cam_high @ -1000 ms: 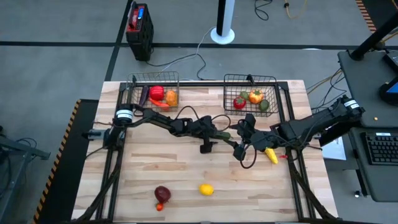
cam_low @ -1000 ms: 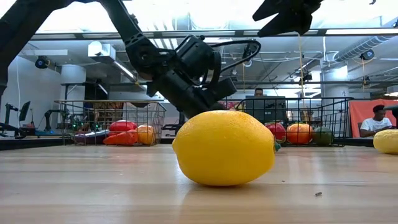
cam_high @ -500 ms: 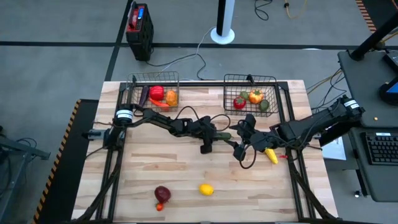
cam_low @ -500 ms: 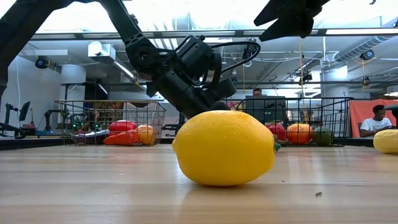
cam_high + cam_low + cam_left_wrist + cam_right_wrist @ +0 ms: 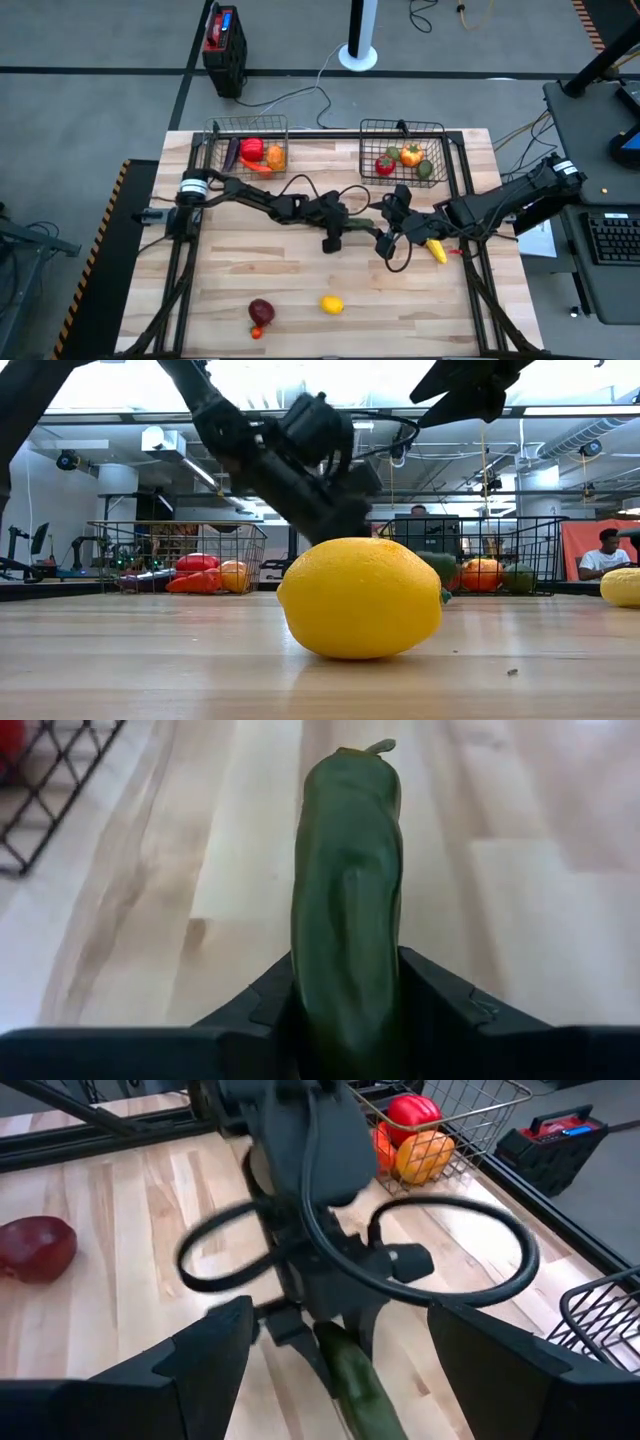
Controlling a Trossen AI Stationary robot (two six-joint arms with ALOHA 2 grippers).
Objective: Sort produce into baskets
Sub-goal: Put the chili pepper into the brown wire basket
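Item: green pepper [image 5: 347, 890], mid-table | Left gripper [image 5: 345, 995]: clamped on its stem-opposite end | Right gripper [image 5: 335, 1345]: open, idle beside | Handling: judged light, rigid, slick; grip mid-body.

Wooden table [image 5: 230, 285]; lemon [image 5: 332, 305]; baskets [image 5: 247, 128]

Grey floor [image 5: 100, 110], red toolbox [image 5: 222, 35], white pole base [image 5: 358, 55], ceiling ducts [image 5: 590, 432].
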